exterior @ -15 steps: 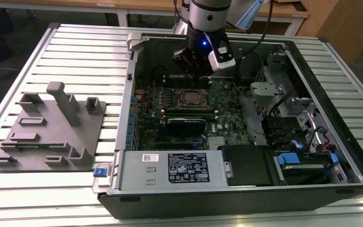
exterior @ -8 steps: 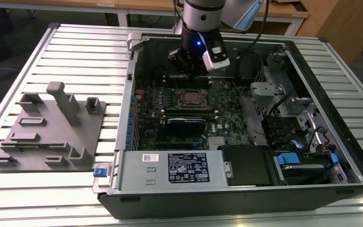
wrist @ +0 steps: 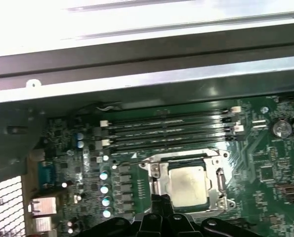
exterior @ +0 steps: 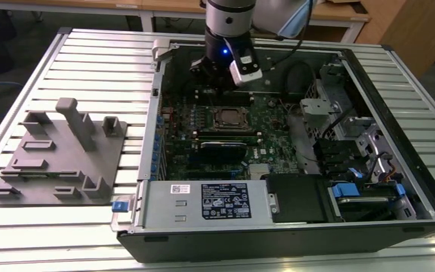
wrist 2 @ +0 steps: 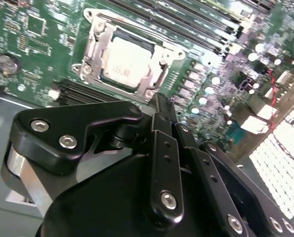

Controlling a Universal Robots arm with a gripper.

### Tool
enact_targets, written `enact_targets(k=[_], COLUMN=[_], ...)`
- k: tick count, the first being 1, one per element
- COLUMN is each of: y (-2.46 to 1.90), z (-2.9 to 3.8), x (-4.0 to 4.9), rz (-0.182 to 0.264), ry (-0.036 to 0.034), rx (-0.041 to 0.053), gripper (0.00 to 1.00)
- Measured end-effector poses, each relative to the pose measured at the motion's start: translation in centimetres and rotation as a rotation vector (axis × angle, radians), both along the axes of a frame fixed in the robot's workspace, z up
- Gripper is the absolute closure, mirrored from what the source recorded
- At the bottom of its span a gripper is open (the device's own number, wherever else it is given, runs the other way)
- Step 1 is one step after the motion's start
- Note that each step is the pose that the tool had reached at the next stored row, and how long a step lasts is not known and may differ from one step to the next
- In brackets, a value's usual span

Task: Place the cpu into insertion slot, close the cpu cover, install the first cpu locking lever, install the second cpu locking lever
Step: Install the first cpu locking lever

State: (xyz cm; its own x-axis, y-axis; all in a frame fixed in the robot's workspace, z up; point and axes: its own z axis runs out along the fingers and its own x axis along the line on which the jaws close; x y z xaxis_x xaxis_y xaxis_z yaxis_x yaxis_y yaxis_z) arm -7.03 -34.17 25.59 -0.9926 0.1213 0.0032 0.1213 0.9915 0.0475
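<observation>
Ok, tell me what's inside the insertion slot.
The cpu lies in it, its silver top showing through the window of the cpu cover. Whatever lies beneath the chip is covered.

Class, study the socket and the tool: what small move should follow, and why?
Probably ease the tool down slightly towards the edge of the insertion slot beneath it. The cpu sits seated, with the cpu cover flat around it. Whether the locking levers are latched is unclear.
</observation>
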Motion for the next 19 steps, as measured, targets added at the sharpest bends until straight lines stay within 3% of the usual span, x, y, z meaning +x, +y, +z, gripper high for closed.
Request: enact_targets(k=[7, 12, 15, 19], y=[0.00, 0.00, -0.04, -0.04], z=[-0.02, -0.02, -0.03, -0.02], x=[-1.63, -1.67, -1.68, -1.70], rz=[0.000, 0.000, 0.000, 0.000], ry=[-0.0047, -0.0047, -0.0045, -0.0044], rx=[0.0005, 0.0003, 0.0140, 0.0152], gripper=[0.90, 0.90, 0.90, 0.90])
